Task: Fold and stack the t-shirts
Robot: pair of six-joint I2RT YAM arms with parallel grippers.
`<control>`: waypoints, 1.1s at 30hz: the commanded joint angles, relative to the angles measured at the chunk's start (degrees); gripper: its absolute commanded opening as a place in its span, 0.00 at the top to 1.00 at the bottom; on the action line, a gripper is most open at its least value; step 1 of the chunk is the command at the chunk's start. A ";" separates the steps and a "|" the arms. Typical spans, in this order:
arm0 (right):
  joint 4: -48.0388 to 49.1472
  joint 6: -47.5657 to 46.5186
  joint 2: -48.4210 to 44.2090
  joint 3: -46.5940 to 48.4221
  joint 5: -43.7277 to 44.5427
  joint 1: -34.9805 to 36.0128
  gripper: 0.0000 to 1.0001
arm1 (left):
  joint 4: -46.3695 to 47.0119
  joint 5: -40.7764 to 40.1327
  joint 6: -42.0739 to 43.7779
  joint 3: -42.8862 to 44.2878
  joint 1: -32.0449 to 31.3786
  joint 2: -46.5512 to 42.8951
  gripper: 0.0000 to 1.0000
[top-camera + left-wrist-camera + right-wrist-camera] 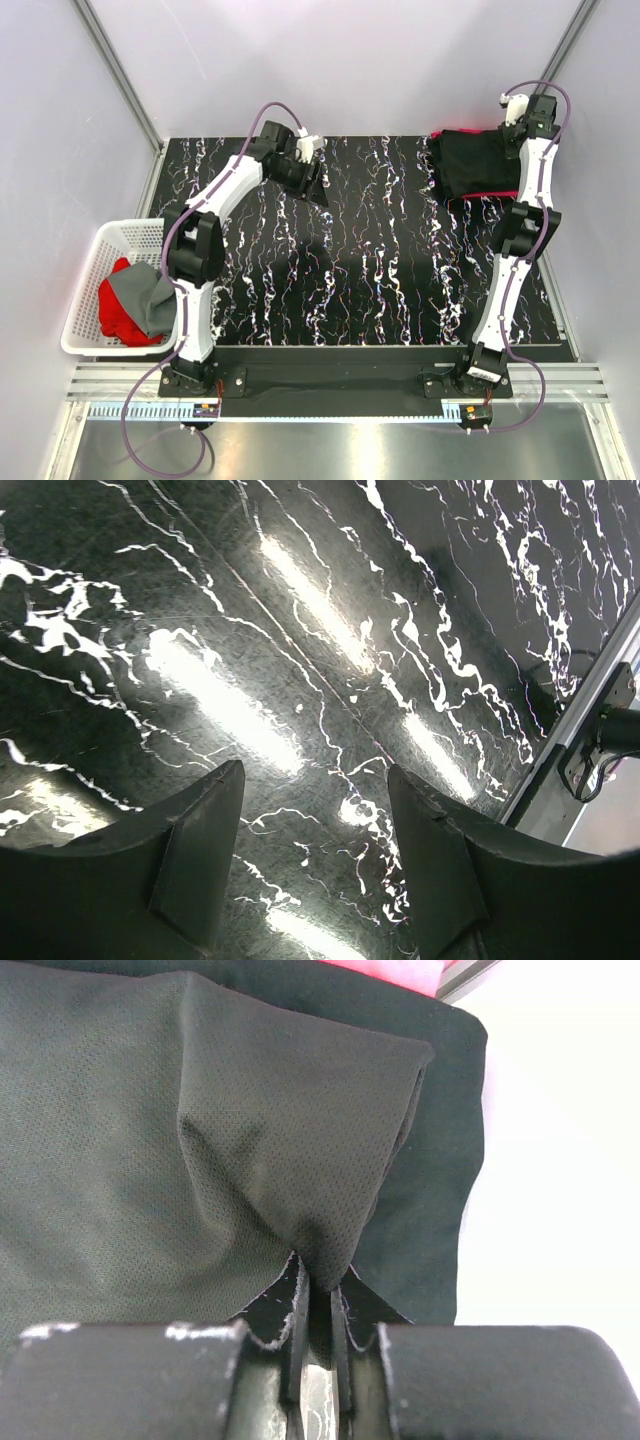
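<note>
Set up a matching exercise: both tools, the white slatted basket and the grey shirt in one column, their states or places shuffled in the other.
Column one
1. left tool
2. right tool
3. white slatted plastic basket
4. grey cloth t-shirt

Column two
A. draped over a red cloth t-shirt
B. shut on a fold of the black cloth t-shirt
C. stands off the left edge of the black marbled tabletop
D. open above that tabletop

Pairs: 1-D, 2-B, 3-C, 4-A
</note>
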 commanded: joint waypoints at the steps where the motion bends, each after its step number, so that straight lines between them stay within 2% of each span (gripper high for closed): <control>1: 1.90 0.94 0.13 2.65 2.15 -0.37 1.00 | 0.33 -0.94 1.42 2.34 -0.71 -0.12 0.35; 21: 3.48 1.91 2.85 2.03 6.88 -0.54 1.00 | -0.82 -4.28 3.53 2.08 -2.47 -1.08 0.34; 24: 3.84 2.44 2.94 1.59 9.17 -0.54 0.95 | -0.82 -4.45 3.62 2.34 -2.82 -1.08 0.34; 25: 3.84 2.61 2.68 1.42 9.52 -0.54 0.91 | -0.90 -4.54 3.53 2.34 -2.82 -1.08 0.34; 26: 3.92 2.96 2.07 1.33 10.48 -0.54 0.70 | -0.91 -4.54 3.62 2.43 -2.82 -1.08 0.34; 28: 3.84 3.32 0.84 0.80 11.28 -0.54 0.50 | -0.99 -4.72 3.70 2.52 -2.82 -1.17 0.34; 29: 3.92 4.54 -0.91 0.89 11.98 -0.54 0.32 | -1.08 -4.98 3.79 2.69 -2.82 -1.34 0.34; 31: 3.84 5.34 -3.28 0.28 12.43 -0.54 0.26 | -1.08 -5.24 4.05 2.87 -2.73 -2.13 0.33; 32: 3.75 6.38 -6.34 -0.25 11.82 -0.46 0.18 | -1.08 -6.46 4.32 3.04 -2.64 -2.49 0.33; 33: 3.84 7.00 -8.03 -1.65 9.55 -0.46 0.03 | -1.08 -7.35 4.67 3.22 -2.56 -2.75 0.32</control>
